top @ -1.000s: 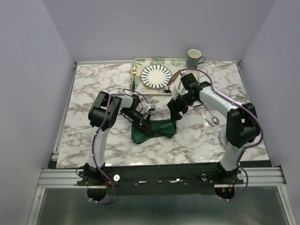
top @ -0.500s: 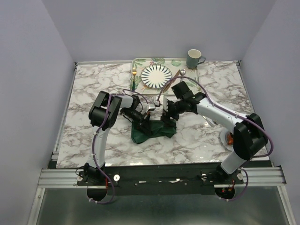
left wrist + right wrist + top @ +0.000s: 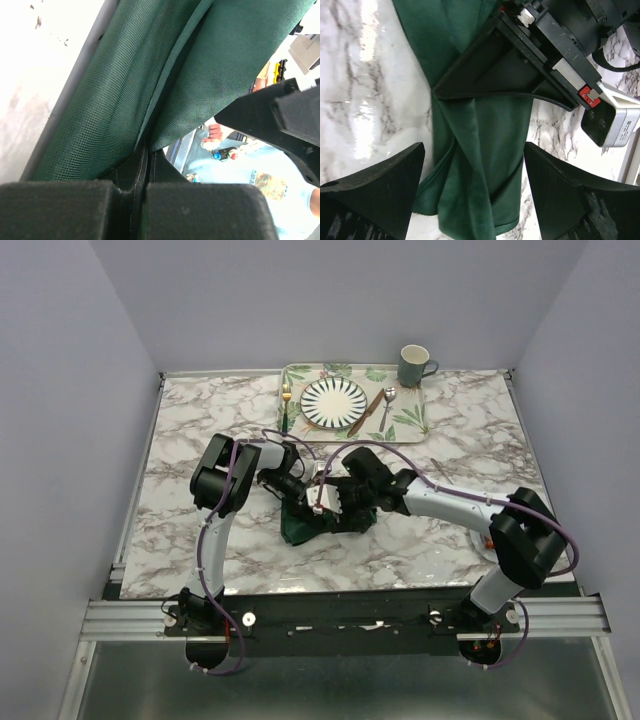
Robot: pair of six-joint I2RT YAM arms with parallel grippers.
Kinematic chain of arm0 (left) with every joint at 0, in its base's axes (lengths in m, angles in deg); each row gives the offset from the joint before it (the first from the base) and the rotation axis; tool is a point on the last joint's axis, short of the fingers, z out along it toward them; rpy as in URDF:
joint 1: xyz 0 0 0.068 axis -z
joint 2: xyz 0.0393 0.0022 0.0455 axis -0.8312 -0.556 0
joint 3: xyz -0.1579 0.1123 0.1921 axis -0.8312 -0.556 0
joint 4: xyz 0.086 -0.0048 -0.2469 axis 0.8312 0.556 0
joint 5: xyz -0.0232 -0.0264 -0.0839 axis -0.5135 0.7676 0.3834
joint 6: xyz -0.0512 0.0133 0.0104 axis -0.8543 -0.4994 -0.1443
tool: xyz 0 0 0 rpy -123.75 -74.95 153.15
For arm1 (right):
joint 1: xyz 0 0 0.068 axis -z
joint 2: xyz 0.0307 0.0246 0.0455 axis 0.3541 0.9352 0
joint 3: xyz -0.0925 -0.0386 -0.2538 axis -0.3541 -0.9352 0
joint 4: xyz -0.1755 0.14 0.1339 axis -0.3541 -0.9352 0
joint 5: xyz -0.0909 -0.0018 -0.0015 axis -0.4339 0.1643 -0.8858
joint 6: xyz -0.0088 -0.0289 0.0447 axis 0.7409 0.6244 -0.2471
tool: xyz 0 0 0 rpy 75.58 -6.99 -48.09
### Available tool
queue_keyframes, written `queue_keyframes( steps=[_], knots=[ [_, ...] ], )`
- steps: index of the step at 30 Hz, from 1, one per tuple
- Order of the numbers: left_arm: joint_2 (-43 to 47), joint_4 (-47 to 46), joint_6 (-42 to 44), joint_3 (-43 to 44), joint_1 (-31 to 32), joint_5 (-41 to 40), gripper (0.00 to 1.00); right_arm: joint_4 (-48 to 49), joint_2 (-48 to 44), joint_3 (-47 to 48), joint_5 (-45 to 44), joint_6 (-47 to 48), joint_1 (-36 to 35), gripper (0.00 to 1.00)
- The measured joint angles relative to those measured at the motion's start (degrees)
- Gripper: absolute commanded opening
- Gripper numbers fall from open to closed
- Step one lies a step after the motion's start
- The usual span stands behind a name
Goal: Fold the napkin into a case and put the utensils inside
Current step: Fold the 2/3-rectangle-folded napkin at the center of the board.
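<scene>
Folding step in progress: the soft dark green cloth napkin (image 3: 345,523) is lying bunched at the centre of the white marble table (image 3: 200,420), not yet forming a case.
The left gripper (image 3: 145,155) is pinching a finely woven fold. The right gripper (image 3: 472,150) is hovering spread wide over rumpled layers. Next, I judge, it needs a free edge to grasp. The slim gold fork (image 3: 286,395), copper-brown knife (image 3: 364,414) and silver spoon (image 3: 386,405) are lying on the leaf-patterned tray (image 3: 300,370) at 12 o'clock.

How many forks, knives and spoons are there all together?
At least 5. The fork lies on the tray, left of the plate. The knife and the spoon lie right of the plate. Two more lie on the table, mostly hidden by the right arm.
</scene>
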Motion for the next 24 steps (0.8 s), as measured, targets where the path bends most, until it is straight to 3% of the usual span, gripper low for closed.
queue_keyframes(
  steps=[7, 11, 13, 15, 16, 17, 18, 24],
  knots=[
    [0.0, 0.0, 0.1, 0.0, -0.1, 0.1, 0.00, 2.6, 3.2, -0.1, -4.1, 1.8, -0.1, 0.81],
    [0.0, 0.0, 0.1, 0.0, -0.1, 0.1, 0.00, 2.8, 4.0, -0.3, -4.8, 3.1, -0.1, 0.61],
    [0.0, 0.0, 0.1, 0.0, -0.1, 0.1, 0.00, 3.0, 4.3, -0.3, -5.1, 3.2, -0.1, 0.59],
    [0.0, 0.0, 0.2, 0.0, -0.1, 0.1, 0.00, 3.0, 4.7, -0.3, -5.5, 3.5, -0.1, 0.63],
    [0.0, 0.1, 0.3, 0.0, -0.1, 0.1, 0.00, 3.0, 4.9, -0.3, -5.6, 3.6, -0.1, 0.68],
    [0.0, 0.1, 0.3, 0.0, -0.1, 0.1, 0.00, 2.9, 4.9, -0.3, -5.8, 3.6, -0.1, 0.80],
    [0.0, 0.0, 0.3, 0.0, -0.1, 0.1, 0.00, 2.9, 4.9, -0.3, -5.9, 3.5, -0.1, 0.84],
    [0.0, 0.0, 0.3, 0.0, -0.1, 0.3, 0.00, 2.6, 4.9, 0.0, -6.1, 3.1, -0.9, 0.89]
  ],
)
